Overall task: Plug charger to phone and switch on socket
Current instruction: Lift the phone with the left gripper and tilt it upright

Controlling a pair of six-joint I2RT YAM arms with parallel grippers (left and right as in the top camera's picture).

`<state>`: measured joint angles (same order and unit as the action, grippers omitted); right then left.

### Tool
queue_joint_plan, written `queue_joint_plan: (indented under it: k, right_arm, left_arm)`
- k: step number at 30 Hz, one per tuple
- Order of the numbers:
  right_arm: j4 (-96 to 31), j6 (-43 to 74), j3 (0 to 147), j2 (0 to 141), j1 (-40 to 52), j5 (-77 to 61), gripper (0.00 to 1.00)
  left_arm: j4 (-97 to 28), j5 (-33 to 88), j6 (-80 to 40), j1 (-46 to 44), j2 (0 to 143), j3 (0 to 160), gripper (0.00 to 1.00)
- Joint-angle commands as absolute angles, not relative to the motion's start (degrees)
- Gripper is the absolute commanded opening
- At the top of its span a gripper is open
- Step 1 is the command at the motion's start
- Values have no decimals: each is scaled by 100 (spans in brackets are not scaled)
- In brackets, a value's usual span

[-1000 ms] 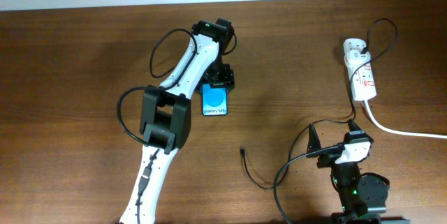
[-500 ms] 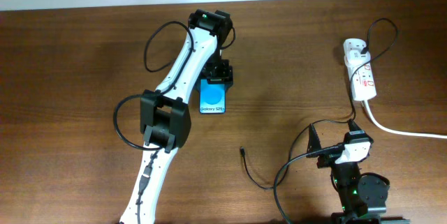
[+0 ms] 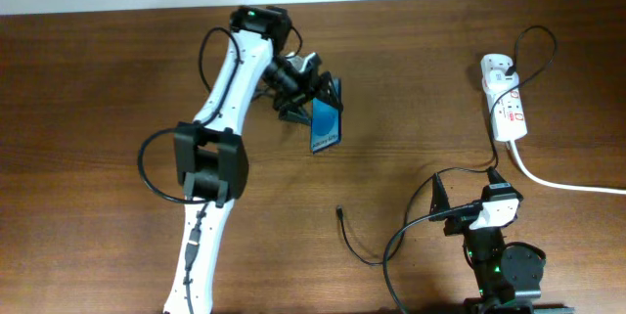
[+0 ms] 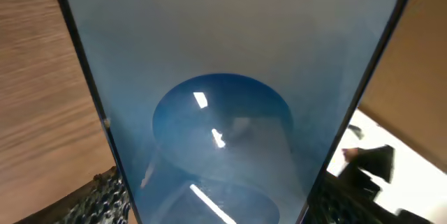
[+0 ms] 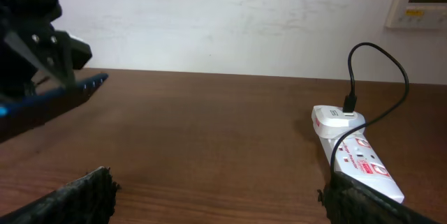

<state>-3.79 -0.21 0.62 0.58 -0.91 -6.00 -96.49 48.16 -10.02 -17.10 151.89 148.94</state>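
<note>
My left gripper [image 3: 311, 102] is shut on the phone [image 3: 327, 126] and holds it above the table, tilted on edge with its blue screen facing up and left. In the left wrist view the phone [image 4: 223, 98] fills the frame between my fingers [image 4: 105, 196]. The charger cable [image 3: 364, 251] lies on the table with its black connector [image 3: 338, 212] free at front centre. It runs back to the white socket [image 3: 507, 104] at the far right, where its adapter [image 5: 336, 118] is plugged in. My right gripper [image 3: 494, 206] is open and empty, low near the front edge, facing the socket [image 5: 360, 158].
The socket's thick white cord [image 3: 567, 185] runs off to the right. The left arm [image 3: 220, 133] stretches across the left half of the table. A white wall [image 5: 209, 21] stands behind the table's far edge.
My left gripper has lifted the phone off the table, swung it to the right and turned it on edge. The right arm, charger and socket have not moved.
</note>
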Motion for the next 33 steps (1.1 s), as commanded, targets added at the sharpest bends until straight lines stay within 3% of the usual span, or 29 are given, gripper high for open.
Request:
queue_joint_plan:
  k: [1,14,21,33]
  right_arm:
    - [-412,3,32,21,-38,-574,98]
    - [-412,3,32,21,-38,-574,98]
    - [-412,3,32,21,-38,-574,98]
    - [-412,3,32,21,-38,-574,98]
  left_arm:
    - [-9675,6239,-888,-1437,15211,15069,72]
    - [-9675,9019,-1057,-1092,15211,15069,71]
    - [-9675,9021,-1693,-766,15211,15069,72]
    - [-9675,9019,-1712,-685,15211,15069,73]
